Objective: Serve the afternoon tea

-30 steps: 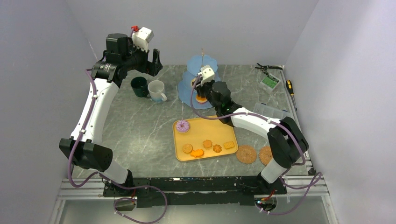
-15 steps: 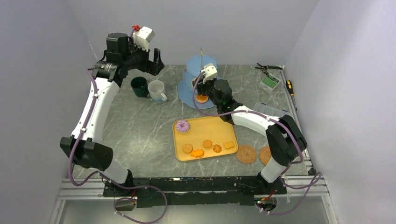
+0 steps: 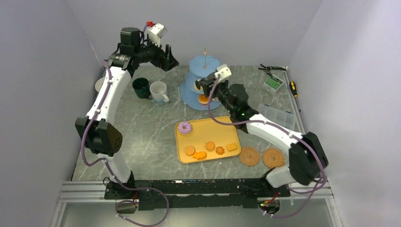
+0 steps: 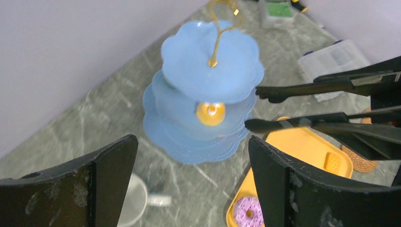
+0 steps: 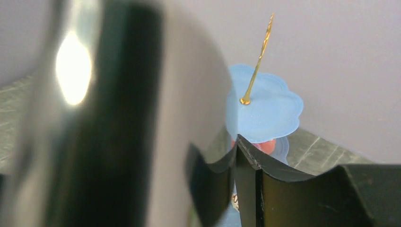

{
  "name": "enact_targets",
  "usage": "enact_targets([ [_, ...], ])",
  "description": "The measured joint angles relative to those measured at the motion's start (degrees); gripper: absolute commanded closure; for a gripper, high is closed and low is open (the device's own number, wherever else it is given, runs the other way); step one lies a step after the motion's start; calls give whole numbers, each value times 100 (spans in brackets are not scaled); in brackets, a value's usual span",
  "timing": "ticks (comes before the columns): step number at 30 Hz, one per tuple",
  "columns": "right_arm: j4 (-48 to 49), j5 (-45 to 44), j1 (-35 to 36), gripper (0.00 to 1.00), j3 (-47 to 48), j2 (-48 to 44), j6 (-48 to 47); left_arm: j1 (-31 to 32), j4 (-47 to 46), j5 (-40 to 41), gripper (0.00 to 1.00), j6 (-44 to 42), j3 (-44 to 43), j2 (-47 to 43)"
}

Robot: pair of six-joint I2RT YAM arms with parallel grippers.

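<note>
White mug (image 4: 136,201) fully visible

Robotics lab test cell, viewed from above.

A left arm (image 3: 101,101) and a right arm (image 3: 272,131), both white and black, are standing bolted to an aluminium rail (image 3: 80,191) at the near edge of a grey marble-patterned surface (image 3: 142,127). Purple cables (image 3: 83,144) are trailing along them. Plain pale walls (image 3: 42,56) are boxing the surface in on three sides. Pliers (image 3: 270,68), a screwdriver (image 3: 294,88) and a clear parts box (image 3: 276,112) are lying along the far right edge. A light-blue three-tier stand (image 3: 204,64) and a yellow tray (image 3: 215,132) are sitting mid-surface as practice props.
</note>
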State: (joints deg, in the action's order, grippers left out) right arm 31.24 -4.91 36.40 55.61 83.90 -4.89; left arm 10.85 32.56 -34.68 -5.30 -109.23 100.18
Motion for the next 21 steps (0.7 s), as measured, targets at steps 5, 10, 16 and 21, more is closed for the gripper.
enact_targets([
  [5, -114, 109, 0, 41, -483, -942, 59, 133, -262, -839, 7, 4, -922, 848],
  [10, -426, 210, 0, 41, -984, -1703, 107, 332, -376, -1384, 7, -31, -1784, 1775],
  [16, -942, 227, 0, 42, -1429, -2382, 160, 693, -579, -1670, 9, -199, -2127, 2553],
  [21, -1185, 238, 0, 44, -1556, -2667, 282, 789, -1080, -1978, 12, -195, -2127, 2868],
])
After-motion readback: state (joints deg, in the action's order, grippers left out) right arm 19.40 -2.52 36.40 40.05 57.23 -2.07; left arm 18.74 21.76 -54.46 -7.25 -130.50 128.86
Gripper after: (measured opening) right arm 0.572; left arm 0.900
